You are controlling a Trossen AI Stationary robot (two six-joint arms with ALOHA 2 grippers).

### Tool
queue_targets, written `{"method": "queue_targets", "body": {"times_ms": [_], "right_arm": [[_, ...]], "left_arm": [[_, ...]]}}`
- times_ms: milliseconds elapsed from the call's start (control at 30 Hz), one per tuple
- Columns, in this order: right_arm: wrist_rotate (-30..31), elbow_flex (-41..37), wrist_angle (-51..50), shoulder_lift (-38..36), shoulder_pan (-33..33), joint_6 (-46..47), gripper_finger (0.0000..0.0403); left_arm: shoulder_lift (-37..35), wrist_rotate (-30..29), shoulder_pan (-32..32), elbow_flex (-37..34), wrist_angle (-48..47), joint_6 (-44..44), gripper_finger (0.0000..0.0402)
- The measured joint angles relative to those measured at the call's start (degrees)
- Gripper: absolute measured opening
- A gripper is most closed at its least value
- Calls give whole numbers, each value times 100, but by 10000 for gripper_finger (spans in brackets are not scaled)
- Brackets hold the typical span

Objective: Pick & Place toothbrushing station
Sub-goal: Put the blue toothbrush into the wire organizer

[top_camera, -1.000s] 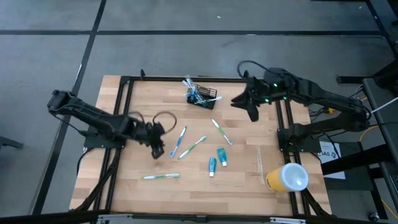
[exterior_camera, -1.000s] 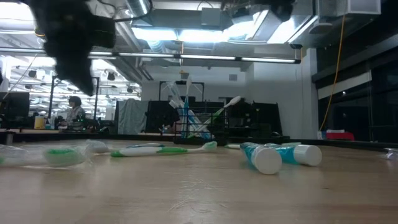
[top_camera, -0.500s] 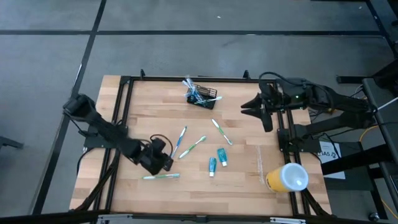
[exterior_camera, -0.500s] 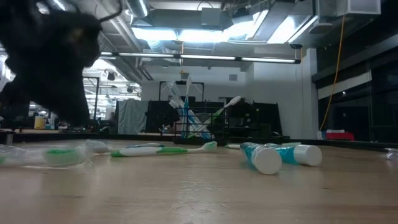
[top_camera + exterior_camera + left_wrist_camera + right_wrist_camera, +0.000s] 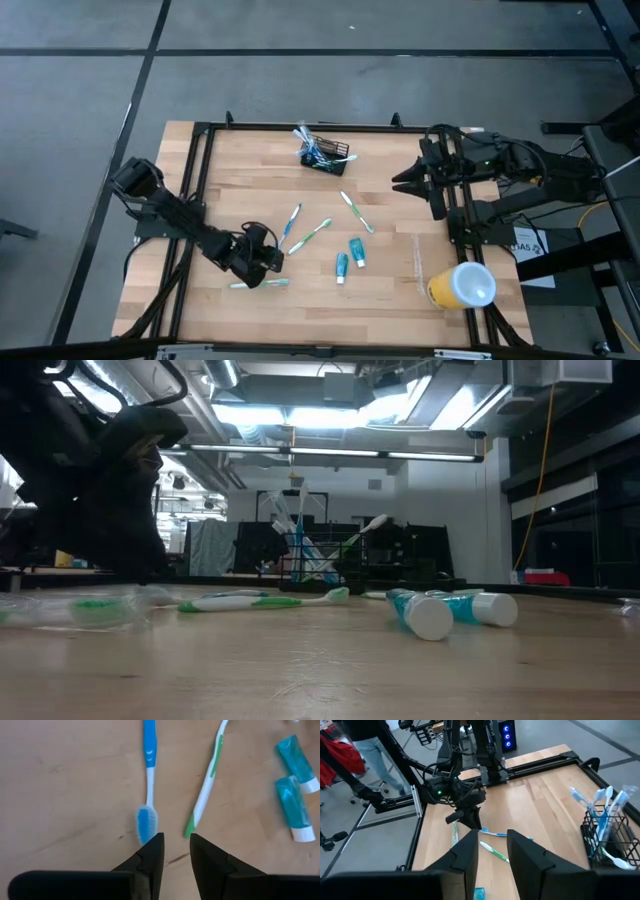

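Note:
The toothbrushing station (image 5: 328,156), a low black wire-mesh holder, stands near the table's far edge with several toothbrushes leaning in it; it also shows in the right wrist view (image 5: 607,835) and the low view (image 5: 315,565). My left gripper (image 5: 273,260) hangs low over the table's near left, open by a narrow gap with nothing in it. It stands just short of the head of a blue toothbrush (image 5: 148,780) and the end of a green one (image 5: 207,780). My right gripper (image 5: 410,181) hovers high by the right rail, open and empty (image 5: 492,851).
A third toothbrush (image 5: 356,212) and a fourth (image 5: 260,284) lie flat on the wood, the fourth just on the near side of my left gripper. Two teal toothpaste tubes (image 5: 349,257) lie mid-table. A yellow cup with a white lid (image 5: 462,285) sits near right. A person (image 5: 370,750) stands beyond the table.
My left gripper has gone down and toward the table's near edge, rolling about its own axis, and now sits low by the loose toothbrushes. My right gripper has drawn back from the holder toward the table's right edge. No object has moved.

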Motion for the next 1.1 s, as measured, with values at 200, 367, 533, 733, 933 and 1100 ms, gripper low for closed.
{"method": "queue_targets", "body": {"times_ms": [200,367,533,733,933,1100], "right_arm": [[158,0,2,-17,155,125,104],[340,0,9,-22,290,199,104],[466,0,11,-22,416,237,104],[780,0,13,-22,685,416,104],[1274,0,15,-22,1102,636,104],[1667,0,15,-22,1439,757,104]], "left_arm": [[-87,-148,-17,233,55,1092,88],[-140,-89,32,949,-994,2766,88],[-140,86,350,1608,-3247,3702,73],[-139,929,972,1613,-4045,4527,36],[-101,1528,1297,1220,-3628,4557,11],[-101,1859,1451,1001,-3114,4631,2]]}}
